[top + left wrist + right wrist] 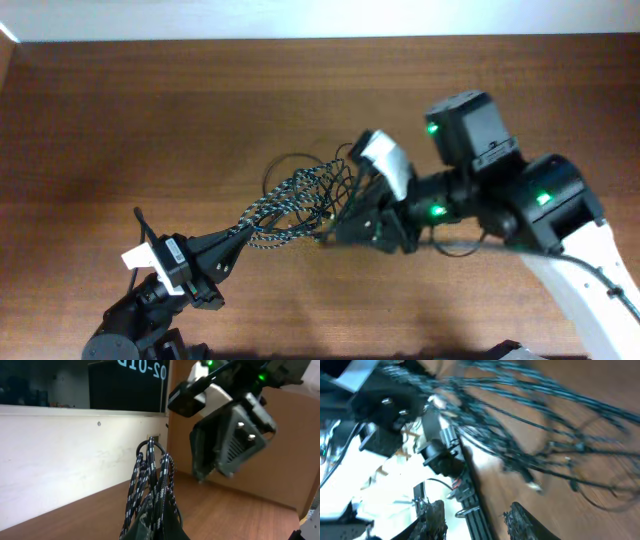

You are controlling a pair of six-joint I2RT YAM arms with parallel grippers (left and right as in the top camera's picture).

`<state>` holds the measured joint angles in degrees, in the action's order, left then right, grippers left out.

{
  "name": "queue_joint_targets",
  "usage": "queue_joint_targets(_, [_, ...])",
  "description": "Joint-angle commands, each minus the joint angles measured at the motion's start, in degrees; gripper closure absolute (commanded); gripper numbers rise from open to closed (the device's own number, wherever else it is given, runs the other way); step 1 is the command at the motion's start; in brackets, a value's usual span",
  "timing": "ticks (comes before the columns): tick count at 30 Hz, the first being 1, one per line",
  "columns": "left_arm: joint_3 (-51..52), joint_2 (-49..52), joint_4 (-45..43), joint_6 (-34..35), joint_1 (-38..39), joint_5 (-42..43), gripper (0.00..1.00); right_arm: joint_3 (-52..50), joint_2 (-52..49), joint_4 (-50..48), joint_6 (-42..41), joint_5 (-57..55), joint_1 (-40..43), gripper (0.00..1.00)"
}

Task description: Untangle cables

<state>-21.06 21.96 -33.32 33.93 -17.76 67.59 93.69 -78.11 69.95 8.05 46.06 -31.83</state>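
Observation:
The braided black-and-white speckled cable (285,205) hangs bunched in several strands above the table's middle, tangled with the thin plain black cable (300,165) that loops at its far end. My left gripper (222,252) is shut on the near end of the speckled bundle (152,485) and holds it up. My right gripper (345,225) is open and empty, right beside the tangle's right end. In the right wrist view both fingers (475,517) stand apart with the blurred cables (530,435) beyond them.
The wooden table (150,120) spreads all round. A thicker black lead (460,245) runs along the right arm. The left arm's body (395,415) shows past the table edge in the right wrist view.

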Motion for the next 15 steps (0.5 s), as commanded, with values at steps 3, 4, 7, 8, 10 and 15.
queue_joint_targets(3, [-0.42, -0.17, -0.46, 1.73, -0.04, -0.09, 1.00, 0.17, -0.07, -2.82, 2.23, 0.42, -7.41, 0.59])
queue_joint_targets(4, [-0.42, -0.17, -0.46, 2.75, -0.04, -0.42, 1.00, 0.17, -0.07, -3.48, 2.23, -0.50, -8.76, 0.59])
queue_joint_targets(7, [-0.42, -0.17, -0.46, 10.51, -0.04, -5.68, 1.00, 0.17, -0.98, -4.87, 1.99, -12.17, -12.46, 0.59])
queue_joint_targets(8, [-0.42, -0.17, -0.42, 15.78, -0.04, -8.94, 1.00, 0.17, -1.73, -5.01, 0.09, -16.57, -13.03, 0.59])
queue_joint_targets(10, [-0.42, -0.17, 1.05, 25.46, -0.04, -14.97, 1.00, 0.17, -2.36, -5.33, -10.36, -28.30, -13.16, 0.65])
queue_joint_targets(15, [-0.42, -0.17, 7.67, 30.95, -0.04, -17.88, 1.00, 0.17, -2.36, -6.78, -18.01, -39.19, -13.16, 0.42])
